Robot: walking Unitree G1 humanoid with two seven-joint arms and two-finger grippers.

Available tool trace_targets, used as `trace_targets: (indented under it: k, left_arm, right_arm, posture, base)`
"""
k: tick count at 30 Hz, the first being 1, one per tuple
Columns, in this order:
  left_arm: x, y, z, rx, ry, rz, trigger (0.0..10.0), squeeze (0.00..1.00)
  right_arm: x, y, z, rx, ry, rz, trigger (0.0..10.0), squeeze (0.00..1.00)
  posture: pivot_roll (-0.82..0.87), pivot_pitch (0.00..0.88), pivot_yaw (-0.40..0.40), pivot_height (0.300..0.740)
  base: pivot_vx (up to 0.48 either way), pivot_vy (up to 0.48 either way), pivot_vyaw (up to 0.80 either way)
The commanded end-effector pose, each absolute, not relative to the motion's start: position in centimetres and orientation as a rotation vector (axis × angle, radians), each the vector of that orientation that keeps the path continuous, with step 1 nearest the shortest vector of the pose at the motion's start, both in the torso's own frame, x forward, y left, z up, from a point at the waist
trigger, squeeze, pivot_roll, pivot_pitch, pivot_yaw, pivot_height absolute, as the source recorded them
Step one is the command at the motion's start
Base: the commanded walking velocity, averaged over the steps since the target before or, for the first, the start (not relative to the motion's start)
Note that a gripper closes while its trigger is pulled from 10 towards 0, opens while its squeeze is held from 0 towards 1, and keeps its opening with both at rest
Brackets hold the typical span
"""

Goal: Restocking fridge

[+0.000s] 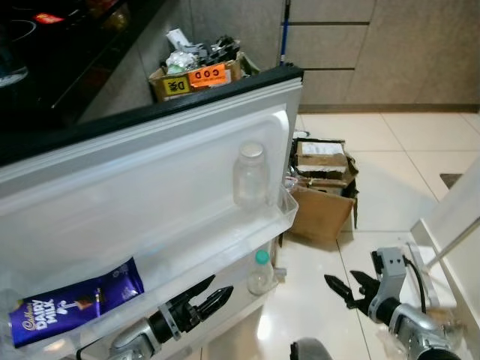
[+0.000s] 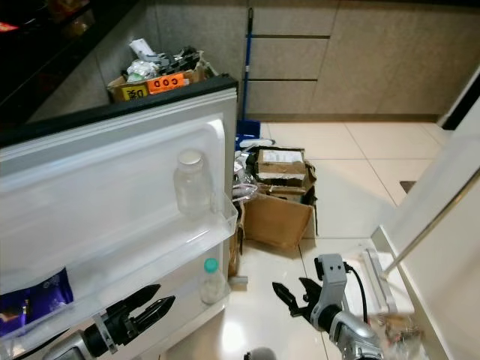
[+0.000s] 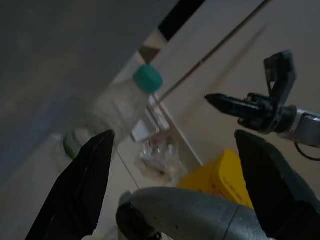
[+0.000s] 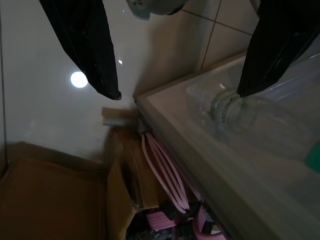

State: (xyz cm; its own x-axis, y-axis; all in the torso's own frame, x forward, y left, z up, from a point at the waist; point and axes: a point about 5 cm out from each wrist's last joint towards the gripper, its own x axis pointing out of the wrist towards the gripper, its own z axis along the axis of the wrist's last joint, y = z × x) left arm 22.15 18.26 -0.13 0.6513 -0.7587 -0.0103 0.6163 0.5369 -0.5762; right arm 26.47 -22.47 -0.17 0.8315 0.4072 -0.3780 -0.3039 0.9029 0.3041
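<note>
Between items at the open fridge door, both pincers released and empty.
My left pincer (image 1: 196, 304) hung at lower centre near the green-capped bottle (image 1: 260, 273); right pincer (image 1: 351, 289) lower right; I judged that bottle the next grab.

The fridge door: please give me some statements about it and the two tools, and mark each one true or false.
1. A clear jar with a white lid stands on the upper shelf of the fridge door. True.
2. The left tool grips the green-capped bottle. False: it is open and empty, short of the bottle.
3. A purple chocolate bar lies in the door. True.
4. The right tool holds a carton. False: it is open and holds nothing.
5. Cardboard boxes sit on the floor beyond the door. True.
</note>
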Motion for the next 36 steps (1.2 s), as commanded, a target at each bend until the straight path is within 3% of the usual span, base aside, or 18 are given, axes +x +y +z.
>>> trace_targets:
  k: [1, 10, 18, 27, 31, 36]
  left_arm:
    - [22.3, 18.3, 0.0, -0.561, 0.26, -0.831, 10.0, 0.0]
    - [22.1, 18.1, -0.1, -0.569, 0.27, -0.843, 10.0, 0.0]
    - [21.9, 17.9, -0.4, -0.57, 0.297, -0.844, 10.0, 0.0]
    - [21.9, 17.7, -0.6, -0.565, 0.317, -0.852, 10.0, 0.0]
    - [21.5, 17.5, -0.9, -0.567, 0.329, -0.861, 10.0, 0.0]
    - [20.9, 17.1, -2.5, -0.533, 0.49, -0.833, 10.0, 0.0]
  right_arm:
    - [26.1, -22.5, -0.5, 0.252, 0.46, 0.373, 10.0, 0.0]
    - [26.0, -22.5, -0.7, 0.255, 0.472, 0.358, 10.0, 0.0]
    - [25.9, -22.6, -0.9, 0.236, 0.496, 0.34, 10.0, 0.0]
    - [25.8, -22.6, -1.1, 0.23, 0.51, 0.338, 10.0, 0.0]
    - [25.7, -22.6, -1.2, 0.23, 0.518, 0.339, 10.0, 0.0]
    - [25.3, -22.4, -1.6, 0.212, 0.55, 0.341, 10.0, 0.0]
  posture:
    - [0.0, 0.052, -0.035, 0.664]
    - [0.0, 0.054, -0.035, 0.689]
    - [0.0, 0.051, -0.035, 0.689]
    - [0.0, 0.048, -0.036, 0.689]
    - [0.0, 0.049, -0.037, 0.689]
    - [0.0, 0.056, -0.039, 0.689]
  base:
    - [0.0, 0.0, 0.0]
    - [0.0, 0.0, 0.0]
    - [-0.428, 0.0, 0.0]
    - [0.0, 0.0, 0.0]
    - [-0.48, 0.0, 0.0]
    - [0.0, 0.0, 0.0]
